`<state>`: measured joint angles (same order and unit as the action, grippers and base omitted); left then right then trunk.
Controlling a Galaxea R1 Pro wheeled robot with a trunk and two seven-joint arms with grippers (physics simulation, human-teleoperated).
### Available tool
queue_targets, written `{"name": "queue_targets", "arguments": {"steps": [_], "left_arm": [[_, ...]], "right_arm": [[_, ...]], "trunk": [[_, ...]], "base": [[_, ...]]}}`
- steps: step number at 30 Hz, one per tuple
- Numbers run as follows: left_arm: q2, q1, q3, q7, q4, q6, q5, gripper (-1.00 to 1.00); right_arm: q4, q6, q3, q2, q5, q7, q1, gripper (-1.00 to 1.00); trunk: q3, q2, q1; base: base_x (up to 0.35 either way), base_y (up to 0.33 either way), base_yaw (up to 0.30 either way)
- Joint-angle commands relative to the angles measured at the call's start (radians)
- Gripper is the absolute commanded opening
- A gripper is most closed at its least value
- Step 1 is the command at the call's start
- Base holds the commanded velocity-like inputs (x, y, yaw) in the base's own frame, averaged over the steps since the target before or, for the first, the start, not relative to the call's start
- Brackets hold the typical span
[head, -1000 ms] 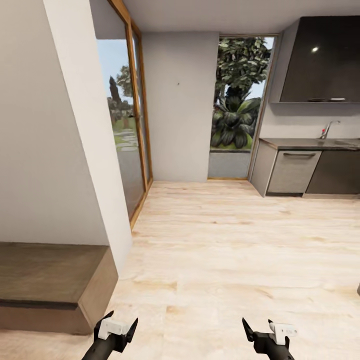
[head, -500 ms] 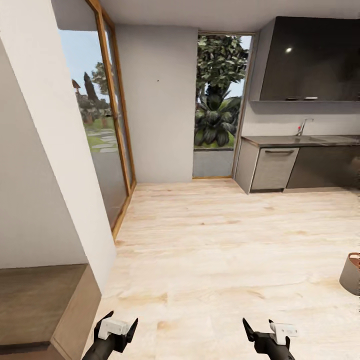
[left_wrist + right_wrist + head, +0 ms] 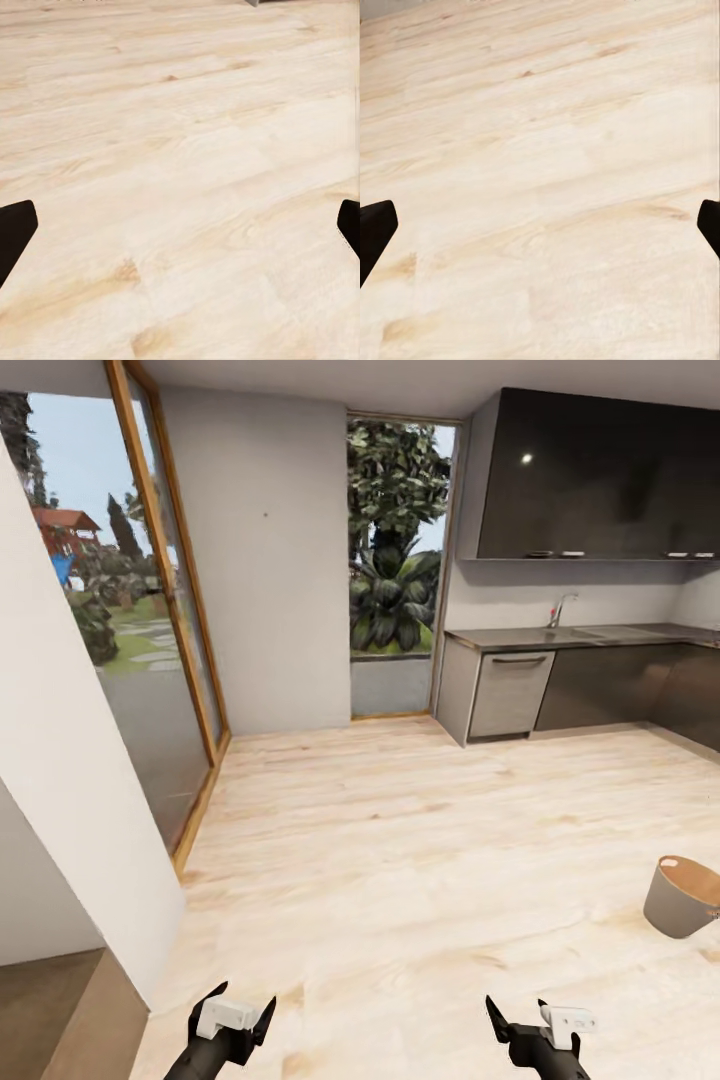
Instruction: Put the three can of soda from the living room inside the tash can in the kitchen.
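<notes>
The robot's view swings right across the kitchen: the tash can (image 3: 688, 896) now stands fully in sight on the wood floor (image 3: 420, 840), and the wooden step has slid nearly out.

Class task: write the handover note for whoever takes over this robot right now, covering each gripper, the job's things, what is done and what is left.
Left gripper: open, empty, low over the wood floor.
Right gripper: open, empty, also over bare floor.
Bin: standing on the kitchen floor, ahead to the right, by the head view's right edge; its inside can be seen only in part.
Soda cans: not in sight, so none can be confirmed as binned.
Left: find the cans, carry them here, drop them in the bin.
</notes>
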<state>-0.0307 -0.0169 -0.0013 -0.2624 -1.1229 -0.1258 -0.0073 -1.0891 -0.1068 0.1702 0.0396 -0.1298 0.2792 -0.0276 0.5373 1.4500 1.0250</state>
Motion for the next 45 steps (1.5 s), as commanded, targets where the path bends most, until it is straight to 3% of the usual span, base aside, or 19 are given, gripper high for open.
{"name": "queue_targets", "arguments": {"steps": [1,45], "left_arm": [[0.000,0.000,0.000,0.000,0.000,0.000,0.000,1.00],[0.002,0.000,0.001,0.000,0.001,0.003,-0.002,1.00]], "right_arm": [[0.000,0.000,0.000,0.000,0.000,0.000,0.000,1.00],[0.000,-0.001,0.000,0.002,0.000,0.000,0.000,1.00]], "trunk": [[0.000,0.000,0.000],[0.001,0.000,0.000]], "base": [[0.307,-0.109,-0.233],[0.279,-0.159,-0.235]]}}
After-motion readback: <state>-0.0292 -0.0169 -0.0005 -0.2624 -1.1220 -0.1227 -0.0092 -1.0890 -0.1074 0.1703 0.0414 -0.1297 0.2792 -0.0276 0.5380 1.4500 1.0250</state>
